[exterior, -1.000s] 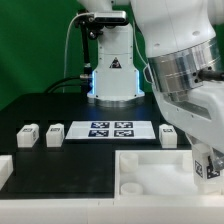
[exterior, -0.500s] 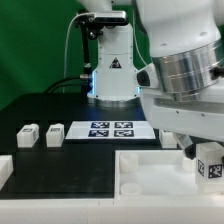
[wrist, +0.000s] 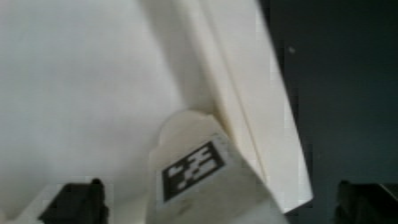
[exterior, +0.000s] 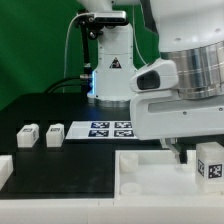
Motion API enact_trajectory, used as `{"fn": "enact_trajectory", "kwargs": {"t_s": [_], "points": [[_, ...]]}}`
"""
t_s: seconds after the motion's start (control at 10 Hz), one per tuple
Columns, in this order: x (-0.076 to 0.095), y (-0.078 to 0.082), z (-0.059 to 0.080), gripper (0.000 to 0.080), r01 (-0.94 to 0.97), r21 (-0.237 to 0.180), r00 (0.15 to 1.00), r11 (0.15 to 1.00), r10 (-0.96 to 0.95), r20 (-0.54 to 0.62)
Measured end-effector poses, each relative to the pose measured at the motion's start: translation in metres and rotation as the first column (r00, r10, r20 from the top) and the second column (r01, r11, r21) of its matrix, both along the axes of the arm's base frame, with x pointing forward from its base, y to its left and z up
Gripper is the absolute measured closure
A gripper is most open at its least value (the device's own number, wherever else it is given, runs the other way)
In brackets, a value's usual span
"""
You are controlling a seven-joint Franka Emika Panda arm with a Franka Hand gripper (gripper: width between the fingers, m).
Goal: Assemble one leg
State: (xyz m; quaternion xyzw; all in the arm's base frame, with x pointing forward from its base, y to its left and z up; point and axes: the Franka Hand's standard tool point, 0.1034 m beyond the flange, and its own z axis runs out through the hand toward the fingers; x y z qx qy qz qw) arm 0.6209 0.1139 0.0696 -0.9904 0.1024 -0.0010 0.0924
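The leg (exterior: 210, 160), a small white block with a black-and-white marker, stands upright on the large white tray-like part (exterior: 150, 172) near its right end. In the wrist view the leg (wrist: 199, 165) sits beside the tray's raised rim (wrist: 240, 90). My gripper (wrist: 221, 200) is open and straddles the leg. Its dark fingertips (wrist: 75, 200) stand well apart, with a gap to the leg on each side. In the exterior view one dark finger (exterior: 181, 151) shows just to the left of the leg. The other finger is hidden there.
Two more small white legs (exterior: 27, 135) (exterior: 55, 132) lie on the black table at the exterior view's left. The marker board (exterior: 110, 128) lies behind the tray. Another white part (exterior: 5, 170) sits at the left edge. The arm's base (exterior: 112, 60) stands at the back.
The arm's wrist has turned and the hand's end has swung toward the exterior view's left, now covering the leg on the table behind it. The leg on the tray has stayed where it was.
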Motion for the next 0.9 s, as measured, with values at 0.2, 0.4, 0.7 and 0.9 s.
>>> {"fn": "enact_trajectory", "kwargs": {"t_s": [0.2, 0.4, 0.7, 0.9], "points": [[0.0059, -0.0072, 0.0012, 0.0151, -0.379, -0.061, 0.920, 0.923, 0.383, 0.083], [0.0074, -0.0079, -0.0001, 0.0151, -0.358, -0.068, 0.926, 0.931, 0.363, 0.101], [0.0072, -0.0061, -0.0001, 0.0402, -0.146, -0.038, 0.986, 0.989, 0.148, 0.074], [0.0070, -0.0065, -0.0005, 0.0511, 0.051, -0.020, 0.998, 0.999, -0.050, 0.042]]}}
